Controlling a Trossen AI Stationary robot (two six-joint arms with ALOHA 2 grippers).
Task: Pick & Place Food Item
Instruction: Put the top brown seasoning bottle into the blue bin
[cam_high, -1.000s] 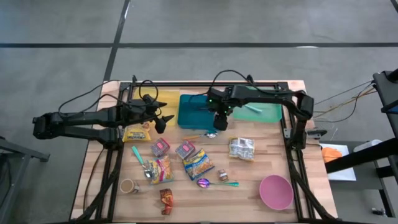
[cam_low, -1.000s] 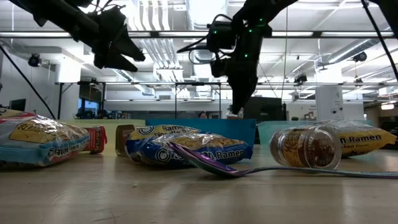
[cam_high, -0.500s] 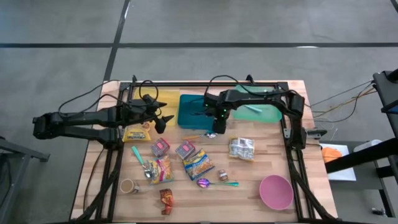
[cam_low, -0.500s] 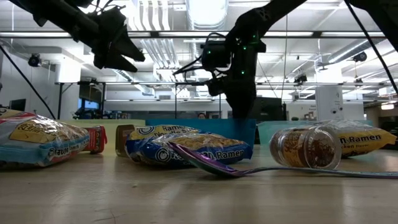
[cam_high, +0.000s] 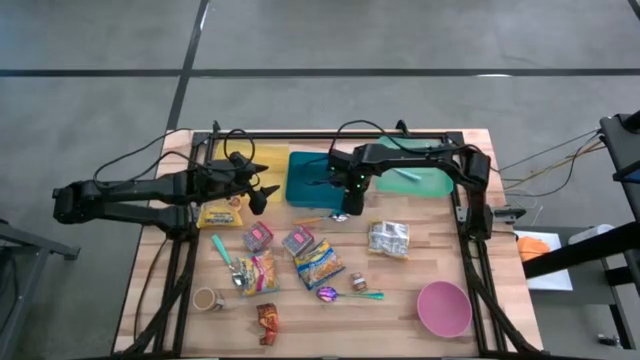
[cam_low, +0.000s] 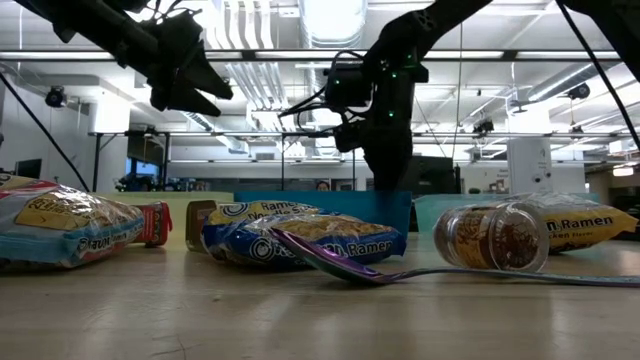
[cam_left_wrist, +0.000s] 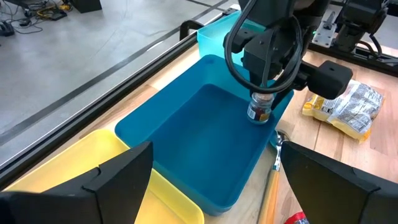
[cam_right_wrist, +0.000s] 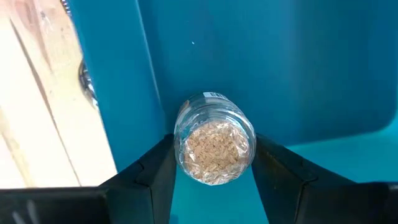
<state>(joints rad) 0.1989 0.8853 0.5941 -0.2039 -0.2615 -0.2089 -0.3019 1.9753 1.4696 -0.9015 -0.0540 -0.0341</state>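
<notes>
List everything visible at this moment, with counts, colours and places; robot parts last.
Blue plastic bin: 1, blue, table's far middle.
Yellow bin: 1, yellow, left of blue bin.
Green tray: 1, green, right of blue bin.
Clear grain-filled jar: 1, clear, held over blue bin.
Ramen packets: several, blue or yellow, mid-table.
Pink bowl: 1, pink, near right corner.
Purple spoon: 1, purple, table front.
Right gripper: 1, dark, shut on jar.
Left gripper: 1, dark, open beside the yellow bin.

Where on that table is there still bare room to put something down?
The blue bin is bare inside, below the jar the right end effector holds. Bare wood lies between the ramen packet and pink bowl. The middle, around the spoons and packets, is crowded.
</notes>
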